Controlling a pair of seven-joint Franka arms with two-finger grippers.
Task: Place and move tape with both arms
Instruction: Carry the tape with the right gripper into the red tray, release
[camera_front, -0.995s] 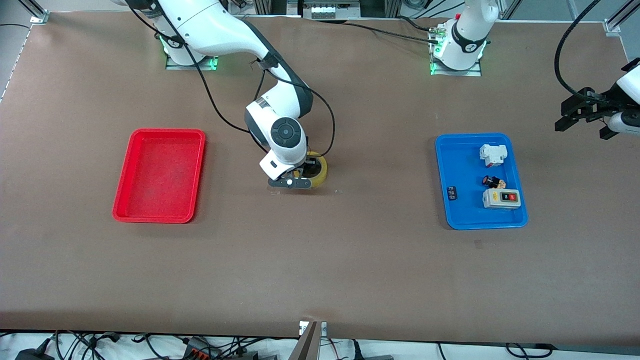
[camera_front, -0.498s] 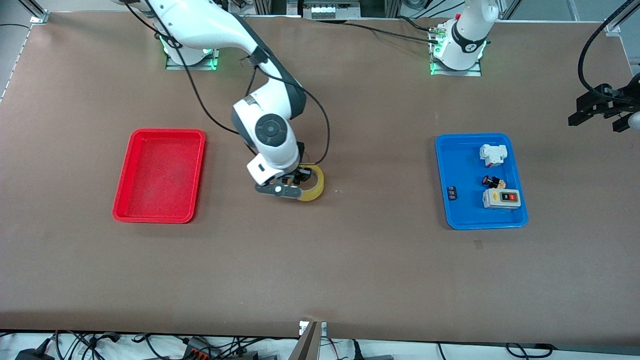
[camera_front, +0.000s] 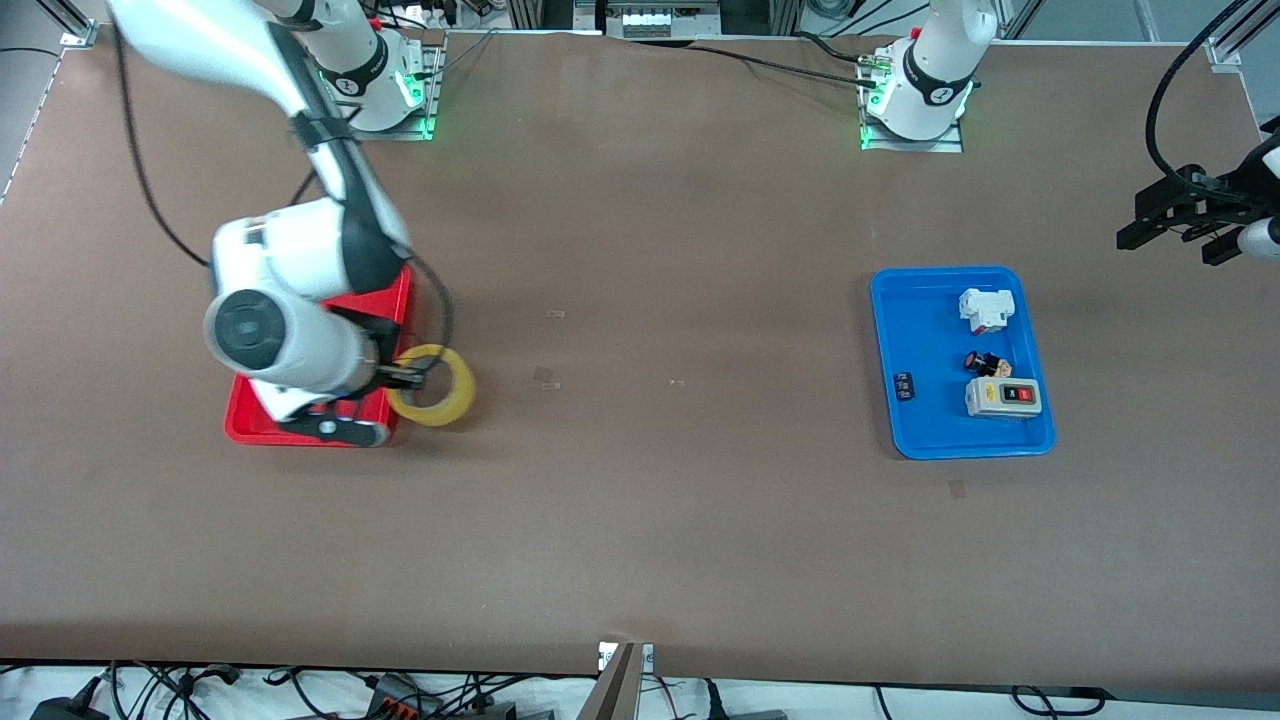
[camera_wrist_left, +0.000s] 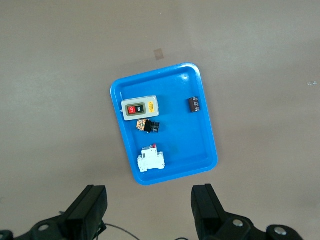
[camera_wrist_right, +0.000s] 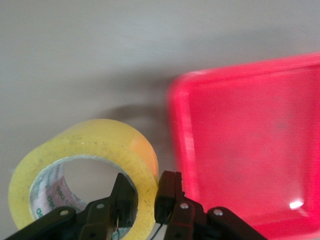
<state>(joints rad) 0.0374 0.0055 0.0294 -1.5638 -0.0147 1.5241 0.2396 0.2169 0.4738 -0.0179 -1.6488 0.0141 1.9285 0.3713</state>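
The yellow tape roll hangs in my right gripper, beside the edge of the red tray that faces the left arm's end. In the right wrist view the right gripper is shut on the roll's wall, one finger inside the hole and one outside, with the red tray next to it. My left gripper is open and empty, up in the air past the blue tray at the left arm's end. In the left wrist view its fingers stand wide apart over bare table.
The blue tray holds a grey switch box with red and black buttons, a white breaker, a small red-and-black part and a small black piece. Bare brown table lies between the two trays.
My right arm has lifted the tape off the middle of the table and carried it toward the red tray. The left gripper has shifted slightly at the table's end.
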